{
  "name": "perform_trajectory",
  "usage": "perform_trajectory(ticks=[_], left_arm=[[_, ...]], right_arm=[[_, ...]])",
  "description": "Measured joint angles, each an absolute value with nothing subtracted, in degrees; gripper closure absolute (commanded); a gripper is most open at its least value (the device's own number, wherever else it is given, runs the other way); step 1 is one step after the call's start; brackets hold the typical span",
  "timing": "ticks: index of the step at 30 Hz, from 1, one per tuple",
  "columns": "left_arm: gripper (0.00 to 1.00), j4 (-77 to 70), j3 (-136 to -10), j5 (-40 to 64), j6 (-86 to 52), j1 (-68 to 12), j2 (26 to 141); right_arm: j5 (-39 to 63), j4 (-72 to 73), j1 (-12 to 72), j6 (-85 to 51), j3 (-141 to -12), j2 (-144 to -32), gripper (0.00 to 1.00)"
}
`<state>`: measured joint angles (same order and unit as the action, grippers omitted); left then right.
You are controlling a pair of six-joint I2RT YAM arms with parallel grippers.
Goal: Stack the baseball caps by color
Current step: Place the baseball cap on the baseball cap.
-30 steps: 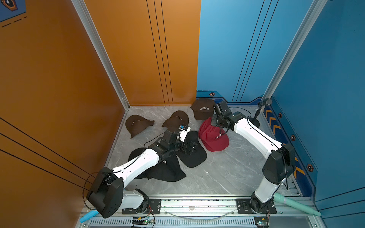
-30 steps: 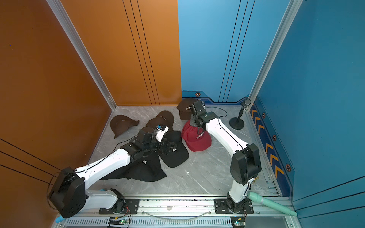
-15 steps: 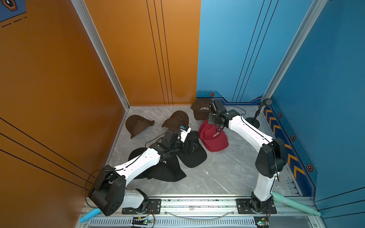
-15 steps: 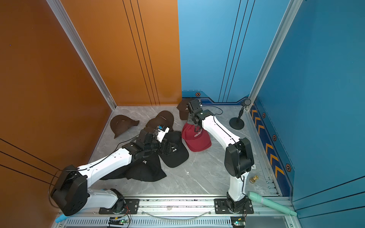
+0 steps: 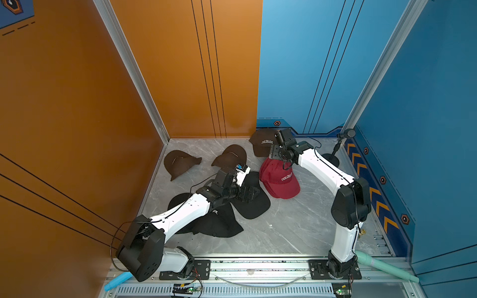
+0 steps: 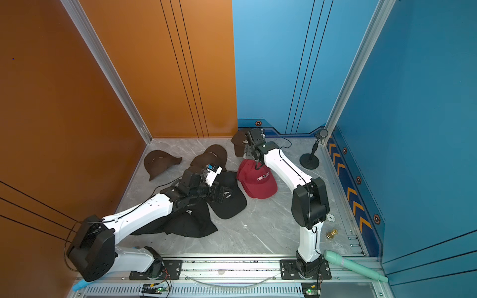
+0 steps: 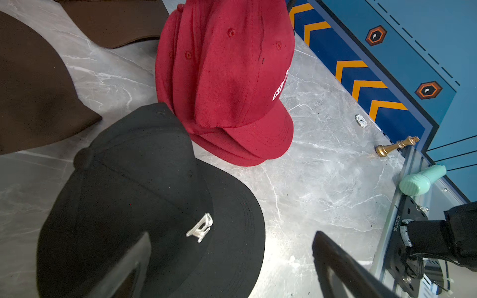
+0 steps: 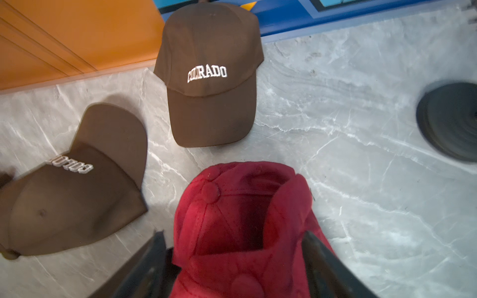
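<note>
While both arms reach out over the grey marble worktop (image 5: 284,232), the caps lie on it sorted only in part. The red caps (image 5: 280,180) are nested in one stack near the middle of the worktop, a little toward the far edge, and the top one shows white "COLORADO" letters. The right gripper (image 8: 233,233) hangs over the back end of this stack. Its fingers (image 8: 322,258) are spread wide, one on each side of the red fabric, and I cannot tell if they touch it.

The left gripper (image 7: 232,234) is also spread wide and grips nothing. It hangs just over the brim of a black cap (image 7: 142,193) with a white "R", which lies beside the red stack on the side of the left edge and touches it. More black caps (image 5: 216,224) lie in a flat pile under the left arm, closer to the near edge; their number I cannot tell.

A brown cap (image 5: 263,143) with "COLORADO" lies at the far edge. A second brown cap (image 5: 231,156) lies near it, toward the left edge, and a third brown cap (image 5: 180,163) lies close to the left edge. These three do not touch one another. A black microphone stand (image 5: 330,158) stands by the far right corner.
</note>
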<state>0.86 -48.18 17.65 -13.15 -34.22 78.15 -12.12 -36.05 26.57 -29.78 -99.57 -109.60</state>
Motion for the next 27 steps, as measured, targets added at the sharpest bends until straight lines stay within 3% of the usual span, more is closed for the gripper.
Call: perform_trajectory(ticks=[5, 16, 27], left_arm=[[0.02, 1.1, -48.6, 17.6, -13.1, -34.2, 78.3], [0.02, 2.0, -49.3, 17.6, -12.9, -34.2, 78.3], [0.02, 2.6, -50.4, 17.6, -12.9, -34.3, 78.5]], right_arm=[[-7.0, -33.3, 26.0, -26.4, -96.2, -106.7, 0.0], [6.2, -23.4, 20.2, -18.2, -74.8, -87.8, 0.0], [10.0, -23.0, 18.3, -12.1, -74.7, -93.1, 0.03]])
